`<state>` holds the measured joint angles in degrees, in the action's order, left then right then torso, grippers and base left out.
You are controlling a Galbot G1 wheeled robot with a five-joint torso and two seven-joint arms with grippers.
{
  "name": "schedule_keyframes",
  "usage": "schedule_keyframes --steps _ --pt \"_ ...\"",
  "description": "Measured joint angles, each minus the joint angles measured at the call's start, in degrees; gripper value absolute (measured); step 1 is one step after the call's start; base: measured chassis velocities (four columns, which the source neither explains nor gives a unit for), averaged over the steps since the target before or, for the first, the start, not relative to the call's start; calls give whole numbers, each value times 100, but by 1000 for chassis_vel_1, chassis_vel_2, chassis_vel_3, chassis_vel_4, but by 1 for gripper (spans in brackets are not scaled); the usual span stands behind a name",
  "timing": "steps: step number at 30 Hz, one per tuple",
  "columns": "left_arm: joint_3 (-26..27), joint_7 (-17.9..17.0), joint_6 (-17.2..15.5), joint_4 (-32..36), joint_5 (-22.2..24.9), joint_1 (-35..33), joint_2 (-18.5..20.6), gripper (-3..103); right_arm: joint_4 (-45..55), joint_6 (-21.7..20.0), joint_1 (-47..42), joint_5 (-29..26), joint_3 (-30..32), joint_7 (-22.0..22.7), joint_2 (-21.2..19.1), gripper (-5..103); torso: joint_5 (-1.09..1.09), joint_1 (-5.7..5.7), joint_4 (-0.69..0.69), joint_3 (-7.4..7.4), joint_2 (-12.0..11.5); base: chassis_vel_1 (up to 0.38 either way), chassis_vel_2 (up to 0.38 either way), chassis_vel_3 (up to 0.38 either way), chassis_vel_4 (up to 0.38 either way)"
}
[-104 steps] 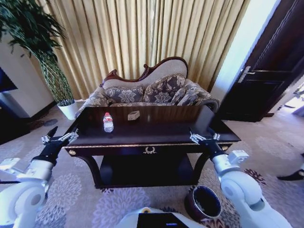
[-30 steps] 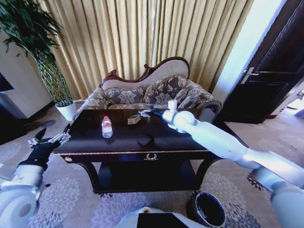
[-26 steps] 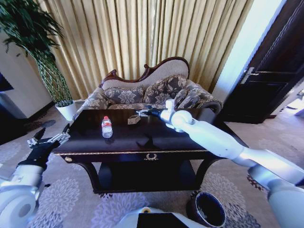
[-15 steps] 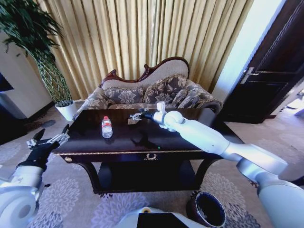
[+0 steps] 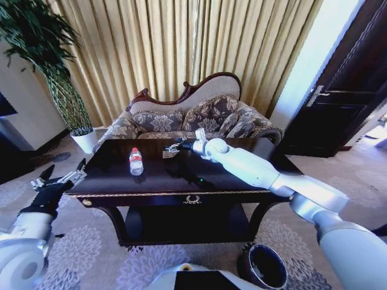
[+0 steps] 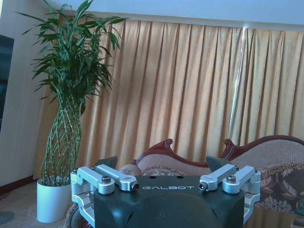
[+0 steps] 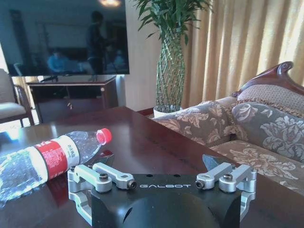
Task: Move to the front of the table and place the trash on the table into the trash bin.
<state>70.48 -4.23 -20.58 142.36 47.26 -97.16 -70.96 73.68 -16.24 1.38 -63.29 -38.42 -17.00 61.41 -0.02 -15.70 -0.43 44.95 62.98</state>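
One bottle (image 5: 136, 161) lies on the table (image 5: 181, 181) towards its left end, and one small carton (image 5: 170, 153) sits near the back edge. That makes two bits of trash I can count on top. One table, one round bin (image 5: 263, 266) on the carpet by the table's front right corner. One sofa (image 5: 193, 118) stands behind, one tall plant (image 5: 42, 54) in one white pot (image 5: 87, 139), and two robot arms.

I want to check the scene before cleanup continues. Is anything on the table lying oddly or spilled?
The bottle lies on its side on the table, red cap on, nothing spilled. The right gripper, fingers open, is at the small carton.
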Motion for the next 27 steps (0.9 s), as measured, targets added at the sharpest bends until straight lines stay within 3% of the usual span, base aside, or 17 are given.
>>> schedule_keyframes --steps 10,27 --pt "-21 -71 48 -11 -3 -5 -37 100 -273 -296 -82 917 310 -1051 -44 100 1 0 0 0 0 0 0 0 0" --pt "-49 -73 112 -44 -11 25 -47 100 -327 -314 -73 1223 329 -1147 8 100 0 0 1 0 0 0 0 0 0"
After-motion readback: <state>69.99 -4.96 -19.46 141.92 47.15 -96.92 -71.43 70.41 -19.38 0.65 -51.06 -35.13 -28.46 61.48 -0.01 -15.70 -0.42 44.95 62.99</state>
